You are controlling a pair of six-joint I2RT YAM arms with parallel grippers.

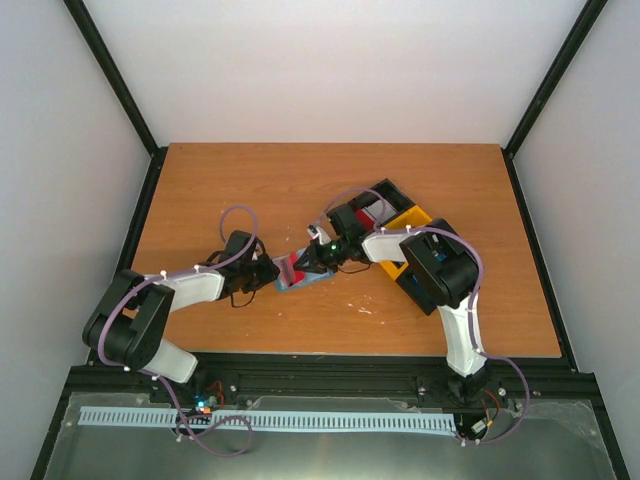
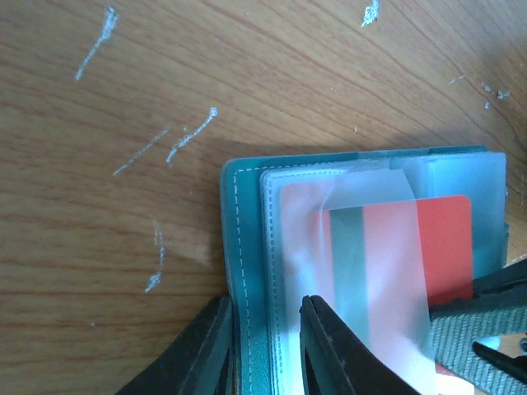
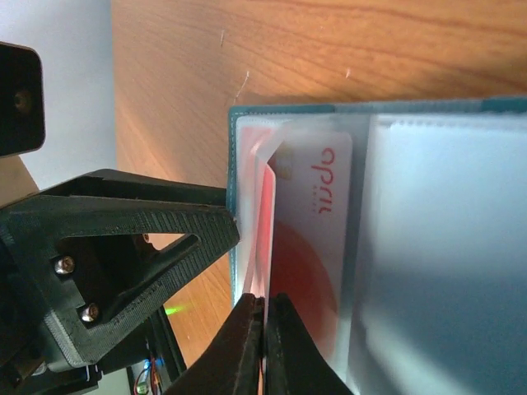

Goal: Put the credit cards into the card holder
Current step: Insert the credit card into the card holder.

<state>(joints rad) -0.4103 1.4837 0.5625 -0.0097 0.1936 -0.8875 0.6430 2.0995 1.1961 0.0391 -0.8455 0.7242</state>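
The blue-grey card holder [image 1: 305, 279] lies open on the table between the two arms, clear pockets up. My left gripper [image 2: 265, 309] is partly open astride its stitched left edge [image 2: 247, 247], one finger outside the cover and one on the clear leaf. My right gripper [image 3: 265, 303] is shut on the near end of a red credit card [image 3: 268, 222], held edge-up. The card's far end sits under a lifted clear leaf [image 3: 262, 156]. From the left wrist the same red card [image 2: 445, 247] shows through the pocket, dark stripe visible. A white-and-red card [image 3: 321, 239] lies flat in the pocket beside it.
A black-and-yellow compartment tray [image 1: 412, 217] stands behind the right arm with more cards in it. The left gripper's black body [image 3: 123, 247] fills the left of the right wrist view, close to the holder. White scuffs [image 2: 189, 140] mark the wood.
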